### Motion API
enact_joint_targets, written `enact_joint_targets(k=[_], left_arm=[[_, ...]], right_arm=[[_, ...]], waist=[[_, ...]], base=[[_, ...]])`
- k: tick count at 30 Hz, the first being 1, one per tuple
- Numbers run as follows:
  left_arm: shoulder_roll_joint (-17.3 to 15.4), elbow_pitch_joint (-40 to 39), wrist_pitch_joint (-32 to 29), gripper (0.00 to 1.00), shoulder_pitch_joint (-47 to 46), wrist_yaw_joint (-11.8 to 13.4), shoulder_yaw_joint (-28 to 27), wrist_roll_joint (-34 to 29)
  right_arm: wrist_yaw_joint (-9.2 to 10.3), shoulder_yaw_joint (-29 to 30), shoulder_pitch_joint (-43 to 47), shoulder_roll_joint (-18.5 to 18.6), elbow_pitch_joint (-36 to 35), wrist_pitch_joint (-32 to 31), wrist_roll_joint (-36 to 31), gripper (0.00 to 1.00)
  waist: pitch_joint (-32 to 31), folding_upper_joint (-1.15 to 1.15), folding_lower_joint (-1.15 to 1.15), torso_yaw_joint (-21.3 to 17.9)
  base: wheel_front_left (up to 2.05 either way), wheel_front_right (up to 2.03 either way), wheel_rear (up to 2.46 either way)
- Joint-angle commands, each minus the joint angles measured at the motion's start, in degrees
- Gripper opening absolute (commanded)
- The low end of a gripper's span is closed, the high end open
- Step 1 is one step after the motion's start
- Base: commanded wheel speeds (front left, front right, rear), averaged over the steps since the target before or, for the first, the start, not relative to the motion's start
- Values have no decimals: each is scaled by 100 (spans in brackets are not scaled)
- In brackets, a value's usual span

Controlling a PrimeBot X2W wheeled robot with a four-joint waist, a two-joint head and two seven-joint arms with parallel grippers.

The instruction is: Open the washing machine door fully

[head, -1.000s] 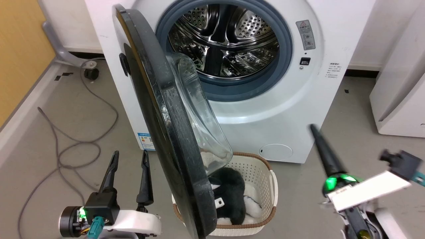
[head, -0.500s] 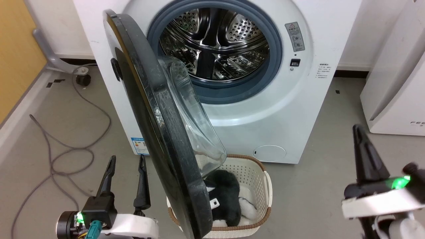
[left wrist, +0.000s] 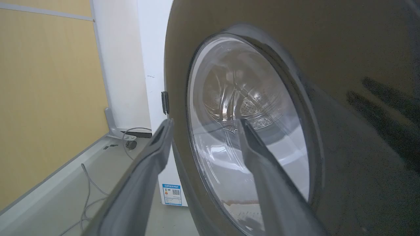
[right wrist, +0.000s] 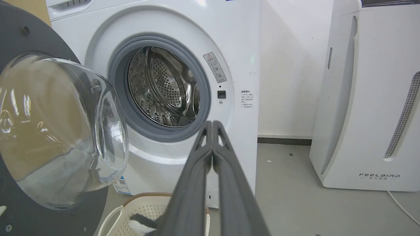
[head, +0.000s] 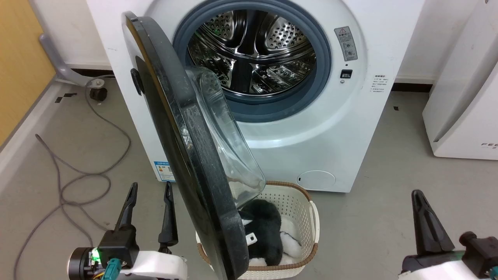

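The white washing machine [head: 334,128] stands with its steel drum [head: 253,50] exposed. Its glossy black door [head: 183,155] juts out roughly square to the front, edge toward me, glass bowl [head: 229,155] facing right. My left gripper [head: 151,187] is open and holds nothing, low on the floor side just left of the door's outer face. In the left wrist view the left gripper [left wrist: 204,122] points along that dark door [left wrist: 344,49]. My right gripper [head: 417,193] is shut and holds nothing, low at the right, well clear of the door. The right gripper [right wrist: 212,123] aims at the machine [right wrist: 236,39].
A cream basket [head: 307,202] holding black and white fabric sits on the floor under the door's lower edge. A grey cable [head: 78,179] loops on the floor at left. A white appliance [head: 463,97] stands at the right, and a yellow wall panel [head: 19,58] at the left.
My right gripper has drawn back to the right and dropped low, away from the machine front. The head view shifted slightly. The door and left gripper have kept their places.
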State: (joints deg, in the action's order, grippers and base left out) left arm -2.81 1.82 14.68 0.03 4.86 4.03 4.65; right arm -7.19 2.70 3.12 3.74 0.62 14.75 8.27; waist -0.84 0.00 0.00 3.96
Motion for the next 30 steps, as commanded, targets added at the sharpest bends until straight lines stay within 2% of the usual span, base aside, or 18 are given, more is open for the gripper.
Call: enact_joint_targets(k=[1,3,5,6,9,18,19,20,21,30], left_arm=[[-7,-3,32,100,54,4,-6,-12],[-7,-3,32,100,60,8,-10,-10],[-7,1,32,100,66,14,-14,-8],[-7,6,32,100,68,16,-14,-8],[-7,22,32,100,72,24,-16,-4],[-7,107,32,100,63,92,-65,24],[-7,112,32,60,57,103,-76,32],[-7,107,32,15,51,117,-92,34],[-7,103,32,0,45,121,-103,34],[-7,-203,32,0,-192,115,-455,-70]], right_arm=[[-30,53,95,-38,-42,24,8,0],[-30,117,132,-60,-85,24,-31,0],[-30,150,152,-74,-135,24,-93,62],[-30,159,160,-78,-158,24,-146,100],[-30,246,177,-83,-178,25,89,100],[-30,241,182,-85,-215,25,-130,100],[-30,244,181,-85,-217,25,-136,100],[-30,244,180,-85,-218,25,-147,100],[-30,246,178,-85,-216,25,-147,100],[-30,313,134,-86,-188,25,-170,100]], waist=[[1,0,0,2],[3,0,0,0],[5,0,0,-2],[5,0,0,-2],[3,0,0,5],[-2,0,0,17],[-4,0,0,19],[-6,0,0,20],[-7,0,0,22],[6,0,0,63]], base=[[0,0,0],[0,0,0],[0,0,0],[0,0,0],[0,0,0],[0,0,0],[0,0,0],[0,0,0],[0,0,0],[0,0,0]])
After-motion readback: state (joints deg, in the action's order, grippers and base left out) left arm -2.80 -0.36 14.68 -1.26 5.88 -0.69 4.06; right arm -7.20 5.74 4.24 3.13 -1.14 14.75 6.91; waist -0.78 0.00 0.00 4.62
